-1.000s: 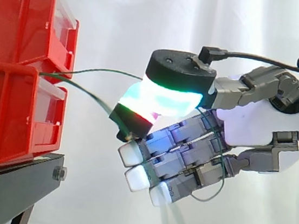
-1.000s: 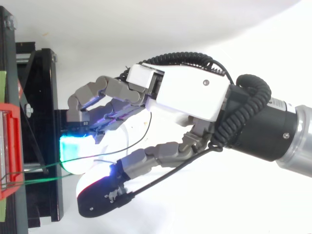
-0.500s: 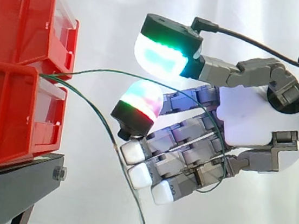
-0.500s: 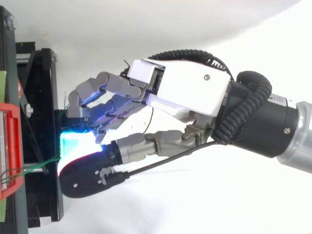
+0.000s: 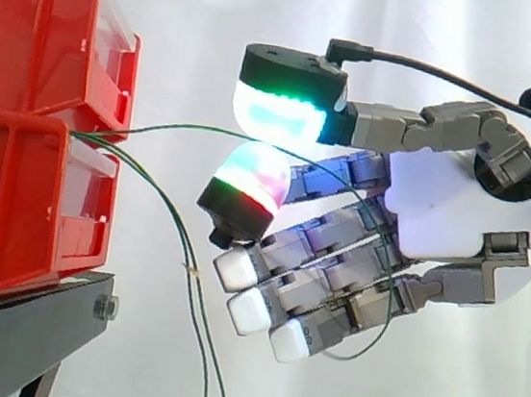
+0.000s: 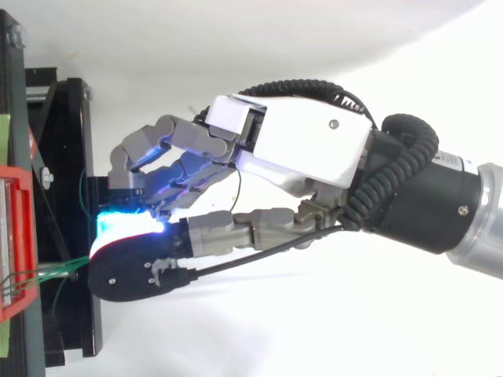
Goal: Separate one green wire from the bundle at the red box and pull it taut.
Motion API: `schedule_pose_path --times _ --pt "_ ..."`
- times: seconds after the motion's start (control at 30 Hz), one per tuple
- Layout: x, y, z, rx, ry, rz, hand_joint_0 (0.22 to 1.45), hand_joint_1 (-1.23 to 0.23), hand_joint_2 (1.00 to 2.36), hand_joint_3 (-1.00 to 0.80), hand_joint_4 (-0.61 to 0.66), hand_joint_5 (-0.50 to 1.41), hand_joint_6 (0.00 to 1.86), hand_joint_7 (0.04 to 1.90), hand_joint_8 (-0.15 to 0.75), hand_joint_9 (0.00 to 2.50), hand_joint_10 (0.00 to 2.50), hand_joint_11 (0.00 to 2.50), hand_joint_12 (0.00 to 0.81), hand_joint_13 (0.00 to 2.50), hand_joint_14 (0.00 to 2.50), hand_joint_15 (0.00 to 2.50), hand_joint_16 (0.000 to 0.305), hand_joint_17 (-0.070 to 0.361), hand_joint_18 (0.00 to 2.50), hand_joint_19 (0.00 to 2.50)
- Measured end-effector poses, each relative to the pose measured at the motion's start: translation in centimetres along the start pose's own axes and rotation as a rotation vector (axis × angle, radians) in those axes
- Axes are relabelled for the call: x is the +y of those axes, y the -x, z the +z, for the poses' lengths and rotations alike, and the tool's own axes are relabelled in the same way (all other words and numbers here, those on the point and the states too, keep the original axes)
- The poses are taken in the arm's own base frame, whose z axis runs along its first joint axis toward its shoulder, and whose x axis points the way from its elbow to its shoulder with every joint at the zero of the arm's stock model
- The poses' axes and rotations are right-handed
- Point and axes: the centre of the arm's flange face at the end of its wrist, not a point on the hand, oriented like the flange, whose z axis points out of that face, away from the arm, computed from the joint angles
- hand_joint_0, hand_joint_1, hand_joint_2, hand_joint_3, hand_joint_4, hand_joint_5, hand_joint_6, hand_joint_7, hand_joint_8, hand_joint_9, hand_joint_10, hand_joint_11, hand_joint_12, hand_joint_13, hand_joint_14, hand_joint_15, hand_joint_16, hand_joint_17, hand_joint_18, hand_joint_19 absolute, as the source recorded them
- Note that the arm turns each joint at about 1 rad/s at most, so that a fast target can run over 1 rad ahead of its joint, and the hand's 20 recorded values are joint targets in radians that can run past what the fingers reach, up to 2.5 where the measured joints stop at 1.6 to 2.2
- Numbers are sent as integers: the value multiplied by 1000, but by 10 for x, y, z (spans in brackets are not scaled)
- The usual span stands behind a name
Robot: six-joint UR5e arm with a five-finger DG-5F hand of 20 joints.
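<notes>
2 cameras, both close in, 1 level and 1 overhead.
The side view sits beside the work at about its height and looks level across it toward the curtain (image 5: 363, 36), with the bins (image 5: 22, 130) on their stand (image 5: 16, 333) cut by the left edge and the arm entering from the right. The top view looks straight down, again with bins (image 6: 16, 228) and stand (image 6: 67, 157) at the left edge and the arm coming from the right. The 2 views share the hand (image 5: 437, 220) (image 6: 306, 149), the front of the bins, the stand's near end and the wires (image 5: 182, 128) between them.
</notes>
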Motion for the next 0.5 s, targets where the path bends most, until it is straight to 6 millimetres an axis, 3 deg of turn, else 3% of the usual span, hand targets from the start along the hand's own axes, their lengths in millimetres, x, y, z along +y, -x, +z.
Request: schedule_pose_path --times 0.5 --pt "0 0 0 -3 -2 -3 624 -712 1031 -121 17 -200 907 1069 298 933 28 795 366 884 22 551 58 130 725 474"
